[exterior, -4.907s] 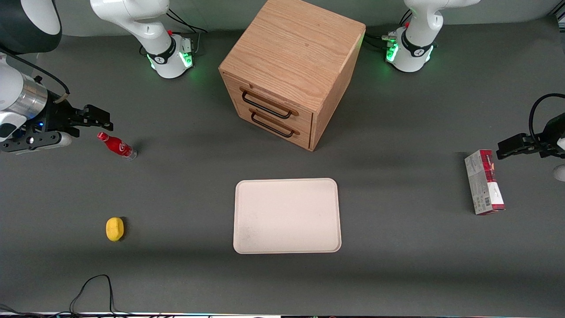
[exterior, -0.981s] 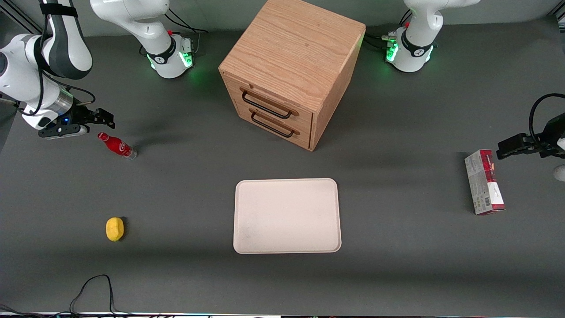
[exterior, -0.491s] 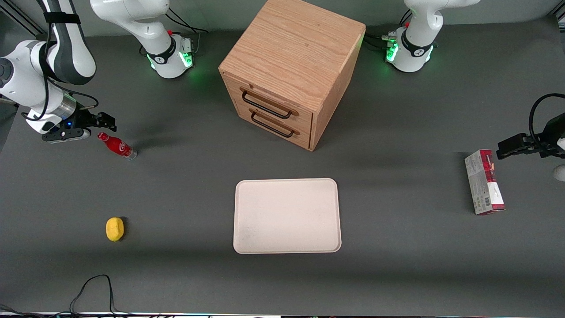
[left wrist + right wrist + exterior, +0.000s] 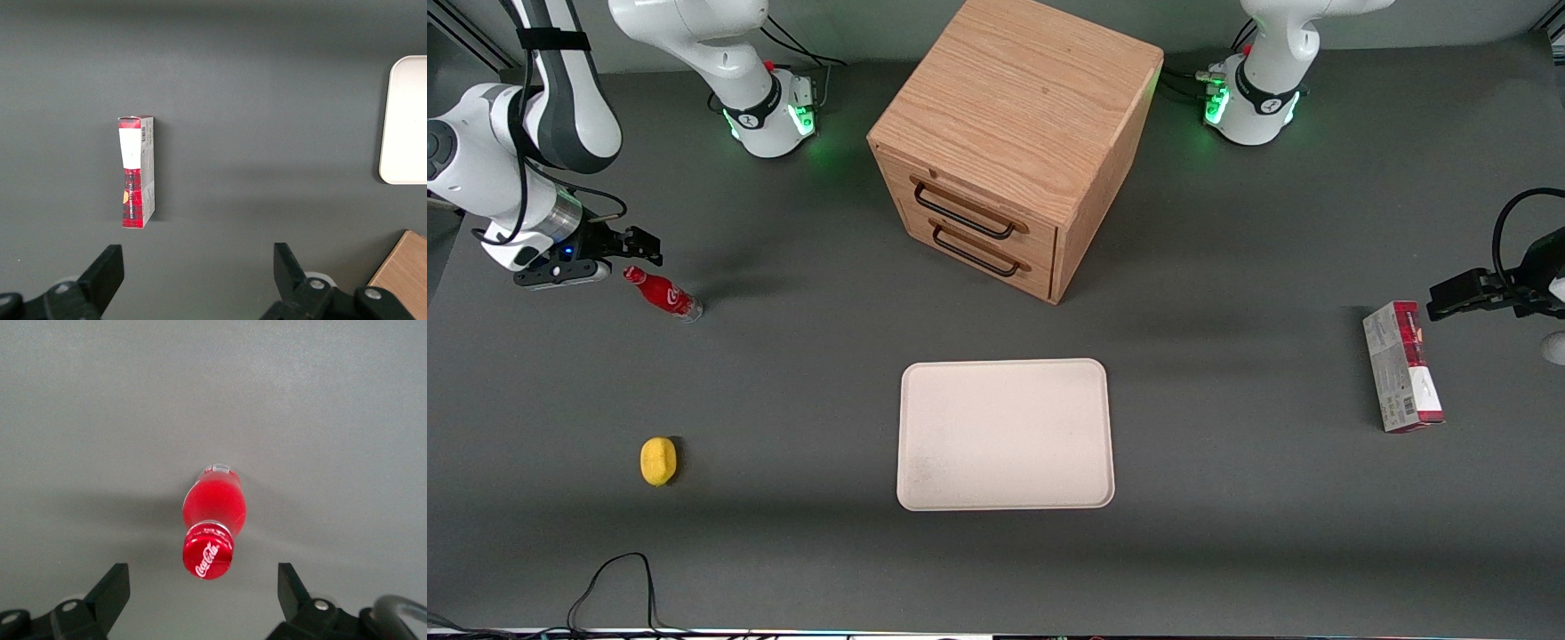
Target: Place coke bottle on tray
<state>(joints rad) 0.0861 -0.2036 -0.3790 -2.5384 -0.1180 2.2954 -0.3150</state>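
I see the red-capped coke bottle (image 4: 663, 294) standing on the table, well apart from my bare cream tray (image 4: 1006, 434), gripper (image 4: 633, 250) poised above its cap

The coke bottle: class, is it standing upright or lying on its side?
Upright. The coke bottle shows its red cap facing the wrist camera, the body receding to the table. The open tool hovers above it.

Dark grey table (image 4: 1227, 551) (evenly lit) bears a wooden drawer cabinet (image 4: 1014, 133).

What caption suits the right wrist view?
Open claw hovers above the standing coke bottle on the grey table.
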